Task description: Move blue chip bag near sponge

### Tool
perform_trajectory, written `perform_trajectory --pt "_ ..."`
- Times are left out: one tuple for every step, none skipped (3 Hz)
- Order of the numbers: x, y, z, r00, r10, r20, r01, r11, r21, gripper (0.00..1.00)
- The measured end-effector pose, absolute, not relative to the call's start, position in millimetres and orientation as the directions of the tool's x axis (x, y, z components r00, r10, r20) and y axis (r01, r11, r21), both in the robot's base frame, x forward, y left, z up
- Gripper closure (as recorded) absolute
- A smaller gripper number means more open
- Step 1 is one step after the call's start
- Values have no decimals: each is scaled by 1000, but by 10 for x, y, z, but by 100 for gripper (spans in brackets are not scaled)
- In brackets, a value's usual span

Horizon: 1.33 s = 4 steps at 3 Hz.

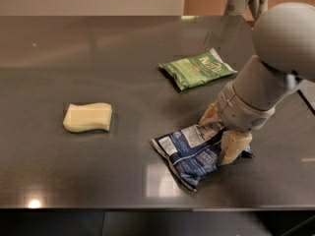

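The blue chip bag [194, 154] lies on the dark table [123, 58] at the front right, white label panel facing up. My gripper [220, 132] is down over the bag's right end. One pale finger [232, 148] is on the bag's near side and the other is on its far side, and they are closed in on the foil. The pale yellow sponge [87, 117] lies flat at the left, well apart from the bag. The grey arm hides part of the bag's right end.
A smaller green bag [198, 69] lies behind the gripper, toward the back right. The table's front edge [147, 208] runs just below the blue bag. A bare stretch of tabletop lies between the sponge and the blue bag.
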<state>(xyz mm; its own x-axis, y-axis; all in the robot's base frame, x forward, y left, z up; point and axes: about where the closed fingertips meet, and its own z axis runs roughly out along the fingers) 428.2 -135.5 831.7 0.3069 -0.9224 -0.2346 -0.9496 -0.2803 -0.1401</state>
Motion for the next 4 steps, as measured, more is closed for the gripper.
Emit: perform_trajectory --pt "4319 -1313 8413 293 -928 -232 -954 -268 -132 71" --pt "4373 -1118 8641 269 -925 -267 -962 -243 -127 95" --pt "4437 -785 8854 265 -916 -303 -963 -237 -124 100" --pt "4488 -447 8931 269 -905 -329 -963 -244 -118 100"
